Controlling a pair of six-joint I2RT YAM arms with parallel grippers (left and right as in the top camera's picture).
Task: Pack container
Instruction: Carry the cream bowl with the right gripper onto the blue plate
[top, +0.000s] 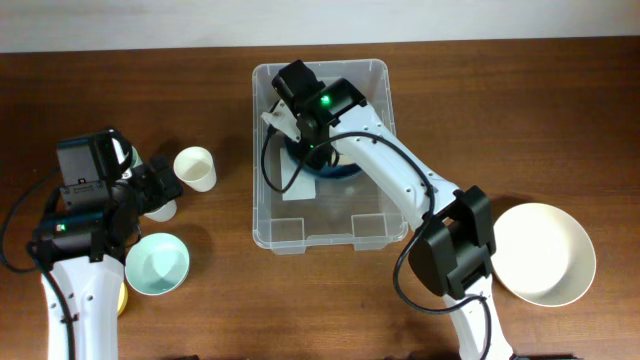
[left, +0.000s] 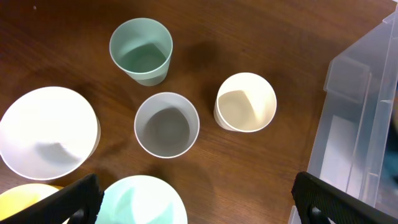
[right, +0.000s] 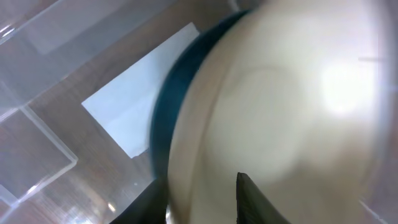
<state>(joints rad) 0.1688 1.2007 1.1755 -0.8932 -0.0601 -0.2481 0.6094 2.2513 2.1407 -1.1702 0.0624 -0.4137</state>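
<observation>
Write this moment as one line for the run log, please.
right gripper: inside container, jaws on cream bowl | left gripper: open above cups, empty | large white bowl: on table

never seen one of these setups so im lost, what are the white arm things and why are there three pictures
They are two robot arms at a wooden table, each ending in a two-finger tool. One picture looks down from above; the other two come from cameras on the wrists.

From above, the right tool reaches into the clear container, over a dark blue bowl. Its wrist camera shows a blurred cream bowl above the blue one, right at the fingers; whether it is gripped is unclear.

The left tool hovers over loose cups and bowls, like the cream cup and grey cup. It holds nothing.
</observation>
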